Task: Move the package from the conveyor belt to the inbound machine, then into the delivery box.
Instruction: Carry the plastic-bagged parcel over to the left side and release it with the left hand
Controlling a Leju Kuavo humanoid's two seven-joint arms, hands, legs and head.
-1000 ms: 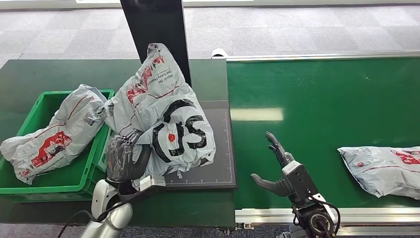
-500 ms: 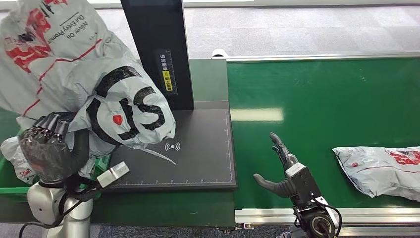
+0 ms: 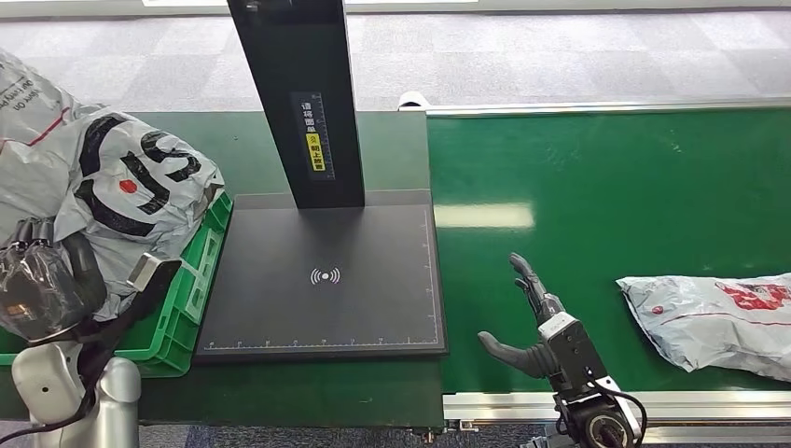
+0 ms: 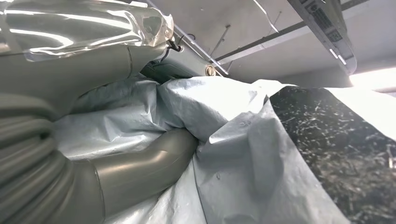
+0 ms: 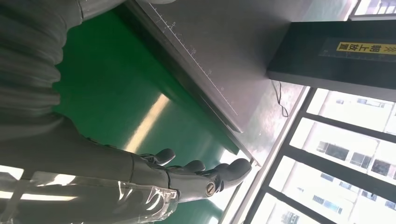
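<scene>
Green conveyor belt (image 3: pixel 606 177), right hand (image 3: pixel 527 322) spread empty, left hand (image 3: pixel 42 280) gripping grey package (image 3: pixel 131 187) over green delivery box (image 3: pixel 191 289)

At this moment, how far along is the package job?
Scanning looks done: the inbound machine's pad lies bare. The left robot hand holds the grey package over the green delivery box, not yet released. Another package waits on the conveyor belt near the open right robot hand.
</scene>
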